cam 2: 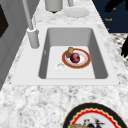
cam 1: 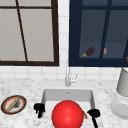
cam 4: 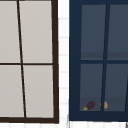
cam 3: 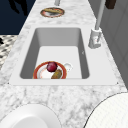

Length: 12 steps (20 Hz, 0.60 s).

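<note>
Hands are hanging in the air before the sink [cam 1: 47, 96]: the left hand [cam 1: 39, 108] near its left front corner, the right hand [cam 1: 94, 114] near its right front corner, both with fingers loosely curled and holding nothing. Between them, a plate [cam 2: 85, 60] with an apple [cam 2: 75, 57] is lying in the basin.

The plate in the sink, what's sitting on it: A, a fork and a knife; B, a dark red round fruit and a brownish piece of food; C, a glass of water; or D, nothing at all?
B: in the left side view the red-rimmed plate on the sink floor carries a dark red round fruit with a brownish piece beside it.
</note>
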Motion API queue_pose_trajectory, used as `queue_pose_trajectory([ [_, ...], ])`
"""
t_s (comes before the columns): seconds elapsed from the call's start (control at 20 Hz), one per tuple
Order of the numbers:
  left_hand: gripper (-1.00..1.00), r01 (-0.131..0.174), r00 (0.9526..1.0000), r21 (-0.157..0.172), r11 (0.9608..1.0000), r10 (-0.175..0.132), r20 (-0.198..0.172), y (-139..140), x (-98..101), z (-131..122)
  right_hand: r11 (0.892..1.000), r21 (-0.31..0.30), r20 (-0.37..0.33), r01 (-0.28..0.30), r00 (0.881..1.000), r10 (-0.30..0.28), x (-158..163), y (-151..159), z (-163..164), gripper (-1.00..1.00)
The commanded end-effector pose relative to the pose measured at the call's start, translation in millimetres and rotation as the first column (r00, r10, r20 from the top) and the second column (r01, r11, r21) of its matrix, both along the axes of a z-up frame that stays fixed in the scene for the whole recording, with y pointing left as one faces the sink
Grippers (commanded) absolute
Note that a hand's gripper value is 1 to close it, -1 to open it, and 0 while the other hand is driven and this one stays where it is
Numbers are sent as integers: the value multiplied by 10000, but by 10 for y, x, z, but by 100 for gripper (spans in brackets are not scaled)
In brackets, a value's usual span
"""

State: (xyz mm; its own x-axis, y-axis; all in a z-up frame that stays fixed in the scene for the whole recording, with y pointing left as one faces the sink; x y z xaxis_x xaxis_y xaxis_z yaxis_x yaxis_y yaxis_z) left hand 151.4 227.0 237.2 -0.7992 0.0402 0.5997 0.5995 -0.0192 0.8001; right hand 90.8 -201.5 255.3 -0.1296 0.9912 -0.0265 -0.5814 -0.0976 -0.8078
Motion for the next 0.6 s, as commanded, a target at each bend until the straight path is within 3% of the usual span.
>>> queue_pose_trajectory([
  [0.0,0,0,10000,0,10000,0,0,0,0,0,10000,1,12,-1,10000,1,0,0,0,-100],
  [0.05,-100,0,10000,0,10000,0,0,0,11,0,10000,-9,-70,9,10000,-9,-9,-2,-7,0],
  [0.1,-100,-224,9997,-38,9997,223,-49,-5,-1,-8,9999,-103,-44,-85,10000,84,-14,-4,-7,0],
  [0.15,-100,-222,9997,62,9997,223,-80,-72,0,1,9999,-95,-26,-71,10000,71,-17,-4,-9,0],
  [0.25,-100,-57,9999,49,10000,56,105,-130,19,1,10000,-72,10,-39,10000,39,-20,-5,-11,0],
  [0.4,-100,274,9995,285,9992,-278,125,-273,116,0,10000,-49,47,-10,10000,10,-22,-5,-13,0],
  [0.55,-100,360,9992,484,9982,-367,139,-434,181,0,10000,-31,71,11,10000,-11,-22,-5,-14,0],
])
